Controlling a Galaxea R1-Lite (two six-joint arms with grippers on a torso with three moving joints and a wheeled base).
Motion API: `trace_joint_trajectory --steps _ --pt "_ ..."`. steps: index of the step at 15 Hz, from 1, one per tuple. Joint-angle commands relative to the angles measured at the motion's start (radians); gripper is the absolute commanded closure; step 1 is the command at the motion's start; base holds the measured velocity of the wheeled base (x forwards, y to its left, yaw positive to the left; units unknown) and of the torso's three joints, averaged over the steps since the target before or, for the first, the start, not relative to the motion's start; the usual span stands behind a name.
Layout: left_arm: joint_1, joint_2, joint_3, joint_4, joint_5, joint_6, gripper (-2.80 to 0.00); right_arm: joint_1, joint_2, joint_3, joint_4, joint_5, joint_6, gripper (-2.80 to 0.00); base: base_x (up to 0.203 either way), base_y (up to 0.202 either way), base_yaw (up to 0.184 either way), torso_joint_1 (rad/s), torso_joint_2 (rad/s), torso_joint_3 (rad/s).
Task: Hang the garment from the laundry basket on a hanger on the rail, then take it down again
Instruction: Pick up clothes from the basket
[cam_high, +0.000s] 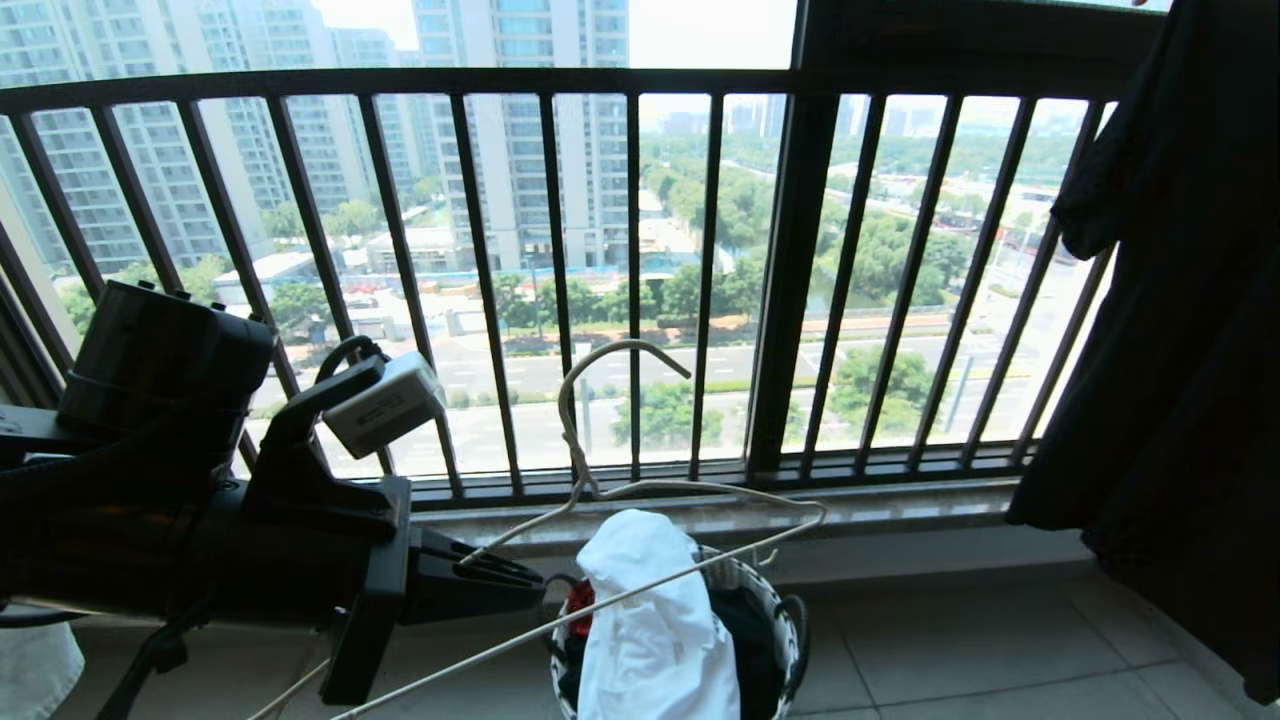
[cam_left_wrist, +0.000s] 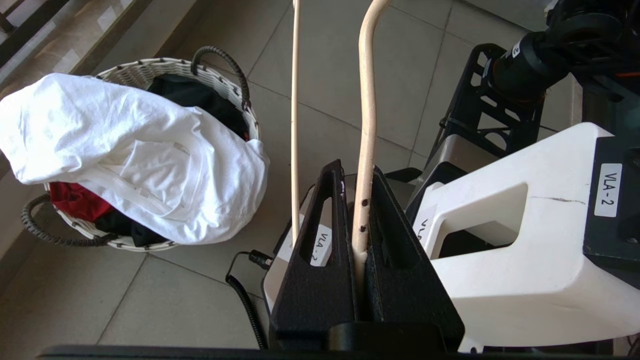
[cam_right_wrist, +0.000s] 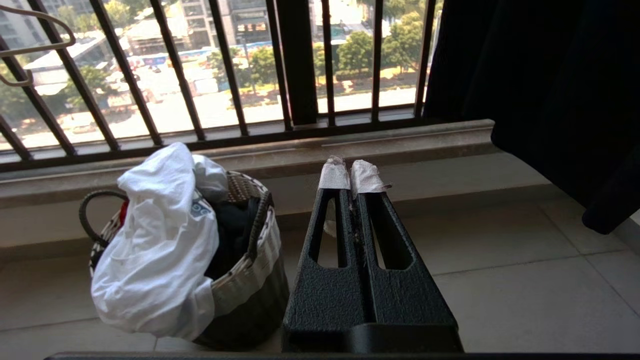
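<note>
The left gripper (cam_high: 520, 580) is nearest in the head view, low at the left, and it is clamped on the hanger (cam_high: 640, 490). The left wrist view shows this best: both black fingers (cam_left_wrist: 320, 235) press on one cream wire of the hanger (cam_left_wrist: 367, 120), and the second wire passes just beside them, outside the grip. Where the wire ends inside the gripper is hidden. In the head view the lower wire runs out of the picture at the bottom, so that end of the hanger is cut off.

The right gripper (cam_right_wrist: 350, 177) is not in the head view. Its own wrist view shows it closed on nothing, the white-wrapped fingertips (cam_right_wrist: 334, 176) touching each other, low above the floor (cam_right_wrist: 500, 280).

Just past the left gripper stands the basket (cam_high: 785, 640) on the floor, under the hanger. The T-shirt (cam_high: 655, 620) lies crumpled on top and hangs over the rim. It is near the gripper but apart from it. The print is mostly folded away; only the right wrist view shows a small bluish patch on the T-shirt (cam_right_wrist: 160, 240). Dark clothes and something red (cam_left_wrist: 75, 200) lie under it, hard to make out.

Behind is the balcony railing (cam_high: 630, 280), with the hook in front of the bars. At the right hangs a black garment (cam_high: 1170, 330), cut off at the edge.
</note>
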Motion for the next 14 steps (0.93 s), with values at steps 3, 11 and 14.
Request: trace_joint_trajectory --steps 3,11,14 --pt "0.000 -0.002 0.000 0.001 -0.004 0.002 0.00 0.000 0.001 0.002 0.000 0.000 0.000 0.00 0.000 0.000 0.000 -0.094 0.45 0.354" --pt "0.000 -0.009 0.000 0.001 -0.004 0.003 0.00 0.000 0.001 0.002 0.000 0.000 0.000 0.00 0.000 0.000 0.000 -0.025 0.20 0.174" --pt "0.000 -0.007 0.000 0.001 -0.004 0.003 0.00 0.000 0.001 0.002 0.000 0.000 0.000 0.00 0.000 0.000 0.000 0.000 0.00 0.000"
